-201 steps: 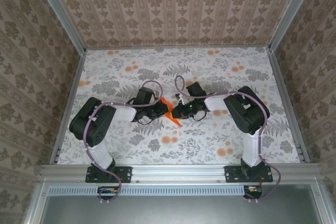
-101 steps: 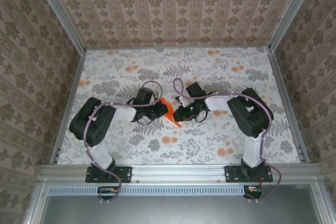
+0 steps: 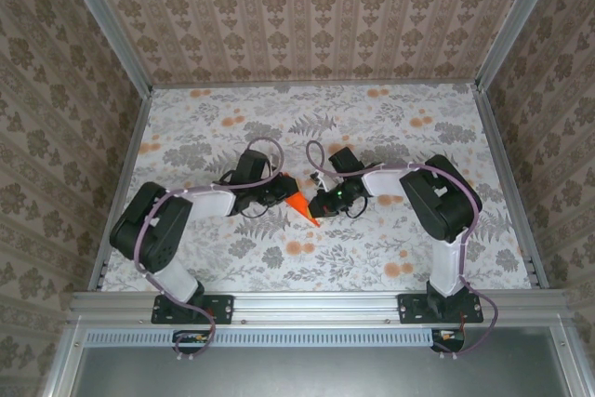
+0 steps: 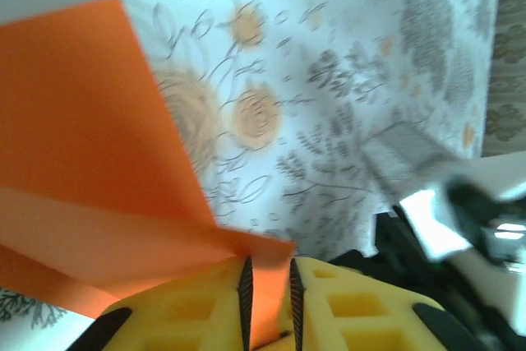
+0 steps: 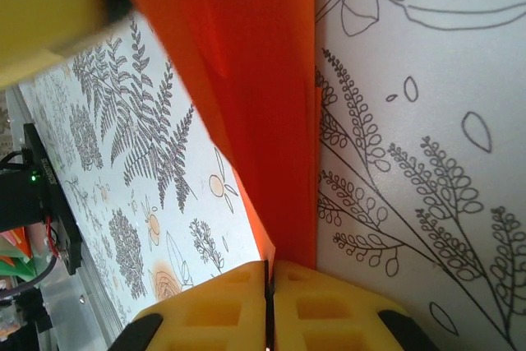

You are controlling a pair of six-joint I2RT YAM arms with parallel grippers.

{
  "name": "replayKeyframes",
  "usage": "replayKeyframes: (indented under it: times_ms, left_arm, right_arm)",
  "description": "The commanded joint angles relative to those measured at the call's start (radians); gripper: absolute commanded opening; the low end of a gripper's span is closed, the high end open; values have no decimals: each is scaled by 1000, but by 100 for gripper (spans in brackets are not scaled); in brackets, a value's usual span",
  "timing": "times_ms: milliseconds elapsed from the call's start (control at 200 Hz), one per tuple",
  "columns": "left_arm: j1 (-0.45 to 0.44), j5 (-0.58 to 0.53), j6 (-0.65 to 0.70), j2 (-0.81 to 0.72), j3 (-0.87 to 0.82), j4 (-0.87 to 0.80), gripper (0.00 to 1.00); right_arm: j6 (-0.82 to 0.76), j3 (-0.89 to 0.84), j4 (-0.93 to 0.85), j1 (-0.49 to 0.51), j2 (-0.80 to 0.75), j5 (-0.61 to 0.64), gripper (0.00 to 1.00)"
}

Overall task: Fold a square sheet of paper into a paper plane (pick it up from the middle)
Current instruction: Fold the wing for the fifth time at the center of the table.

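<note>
The square sheet of paper [image 3: 299, 203] is bright orange and folded into a narrow pointed shape, held just above the middle of the table between both grippers. My left gripper [image 3: 286, 194] is at its left side. In the left wrist view the paper [image 4: 90, 121] has a corner lying in the gap of the left gripper [image 4: 268, 273], whose jaws stand slightly apart. My right gripper [image 3: 319, 205] is at the paper's right side. In the right wrist view the right gripper [image 5: 269, 273] is shut on the folded paper's [image 5: 255, 80] edge, layers creased lengthwise.
The floral tablecloth [image 3: 390, 137] covers the table, with pale orange printed flowers [image 3: 299, 248] near the front. Aluminium rails [image 3: 121, 183] and patterned walls border the left, right and back sides. The right arm's body [image 4: 460, 203] is close beside the left gripper.
The left gripper's jaws have parted a little and its arm has swung leftward. The right gripper has closed onto the paper. The paper's point now hangs lower right.
</note>
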Motion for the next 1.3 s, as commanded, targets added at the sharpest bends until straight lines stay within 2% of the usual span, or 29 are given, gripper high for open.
replayKeyframes:
  times_ms: [0, 385, 635, 930, 1135, 1295]
  left_arm:
    - [6, -25, 25, -58, 3, -40, 24]
    - [-42, -10, 81, -42, 34, -45, 26]
    - [-47, -51, 89, -25, 74, -106, 27]
    - [-48, -114, 37, 23, 106, -183, 21]
    - [-38, -171, 5, 47, 124, -250, 21]
    - [-20, -171, -21, 65, 113, -248, 21]
  right_arm:
    - [-8, 14, -31, 8, 46, -5, 10]
    - [-5, 40, -78, 7, 84, 11, 10]
    - [-3, 39, -77, 8, 80, 8, 10]
    - [-1, 42, -74, 7, 91, 17, 11]
    - [-10, 44, -88, 7, 96, 28, 11]
    - [-14, 44, -96, 7, 96, 38, 11]
